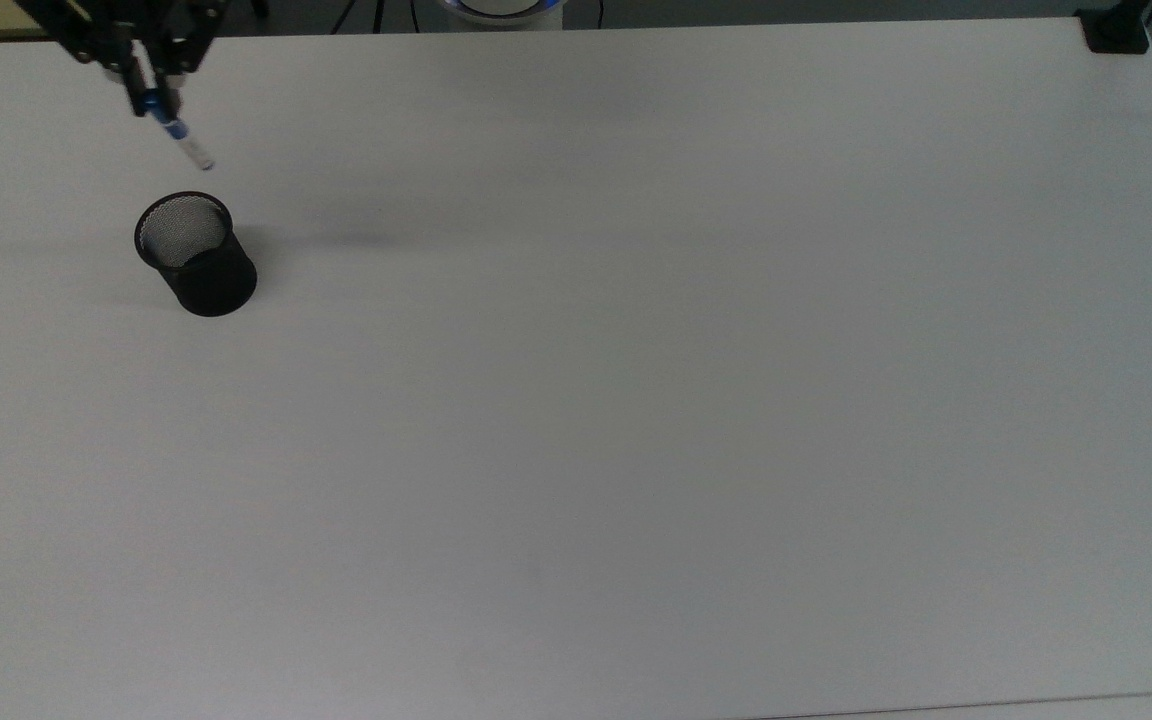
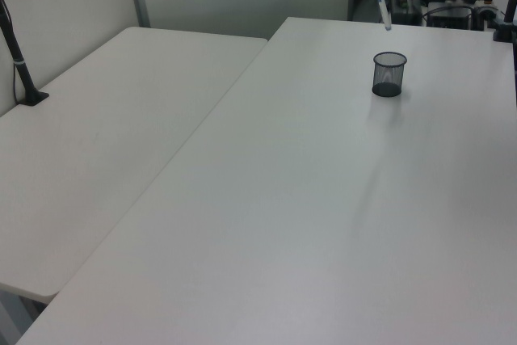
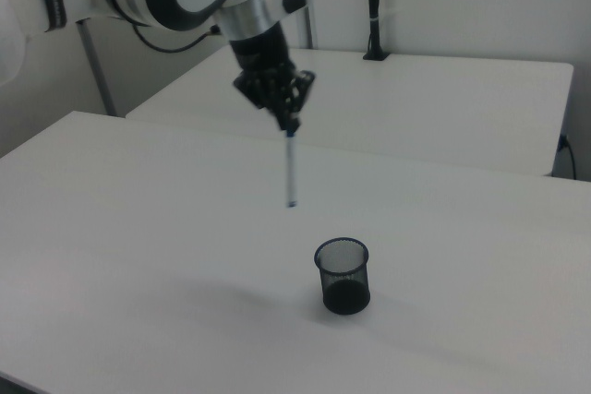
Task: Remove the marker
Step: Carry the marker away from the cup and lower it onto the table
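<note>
The marker (image 3: 291, 171), white with a blue cap, hangs nearly upright in the air, well above the black mesh cup (image 3: 343, 275). My gripper (image 3: 288, 120) is shut on the marker's capped top end. In the top view the gripper (image 1: 150, 95) sits at the upper left edge with the marker (image 1: 179, 135) slanting down toward the cup (image 1: 195, 254), whose mesh inside shows empty. In the left view the marker (image 2: 382, 10) hangs above the cup (image 2: 388, 74) at the far end of the table.
The cup stands on a wide white table (image 1: 636, 380). A second white table (image 2: 97, 143) lies alongside in the left view. A black clamp post (image 1: 1116, 28) sits at the top view's upper right corner.
</note>
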Controlling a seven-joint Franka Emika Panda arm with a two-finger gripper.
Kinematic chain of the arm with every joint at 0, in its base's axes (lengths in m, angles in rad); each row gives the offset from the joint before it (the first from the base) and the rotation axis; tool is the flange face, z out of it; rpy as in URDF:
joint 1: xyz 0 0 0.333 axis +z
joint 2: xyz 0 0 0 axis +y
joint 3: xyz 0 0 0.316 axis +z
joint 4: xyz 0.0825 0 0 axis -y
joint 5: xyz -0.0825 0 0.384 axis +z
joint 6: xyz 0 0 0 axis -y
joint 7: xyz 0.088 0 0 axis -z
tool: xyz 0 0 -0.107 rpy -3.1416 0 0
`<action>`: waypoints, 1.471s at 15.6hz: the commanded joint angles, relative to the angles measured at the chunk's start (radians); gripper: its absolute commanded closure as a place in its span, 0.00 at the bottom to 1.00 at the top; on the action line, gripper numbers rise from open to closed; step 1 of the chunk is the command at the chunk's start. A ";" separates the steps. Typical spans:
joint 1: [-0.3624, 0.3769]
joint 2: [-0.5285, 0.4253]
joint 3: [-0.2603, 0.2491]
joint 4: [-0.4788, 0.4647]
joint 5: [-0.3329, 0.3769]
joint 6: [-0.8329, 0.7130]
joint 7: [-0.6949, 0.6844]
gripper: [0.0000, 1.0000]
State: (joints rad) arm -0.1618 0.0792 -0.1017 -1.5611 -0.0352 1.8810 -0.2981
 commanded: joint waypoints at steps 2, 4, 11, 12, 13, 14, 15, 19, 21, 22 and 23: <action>0.149 0.088 -0.004 -0.034 0.047 -0.189 0.097 0.80; 0.192 0.157 -0.004 -0.033 0.047 -0.209 0.105 0.79; 0.209 0.337 -0.004 -0.031 0.041 -0.197 0.171 0.79; 0.209 0.337 -0.004 -0.031 0.041 -0.195 0.171 0.79; 0.209 0.335 -0.004 -0.031 0.044 -0.195 0.171 0.79; 0.208 0.335 -0.004 -0.031 0.046 -0.197 0.171 0.79; 0.209 0.335 -0.004 -0.031 0.046 -0.197 0.169 0.79; 0.209 0.327 -0.004 -0.031 0.038 -0.191 0.168 0.79; 0.208 0.308 -0.004 -0.030 0.035 -0.191 0.165 0.79; 0.208 0.283 -0.004 -0.031 0.037 -0.186 0.163 0.74; 0.209 0.254 -0.004 -0.031 0.037 -0.175 0.165 0.69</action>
State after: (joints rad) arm 0.0412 0.4218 -0.0996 -1.5755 -0.0030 1.6980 -0.1428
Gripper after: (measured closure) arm 0.775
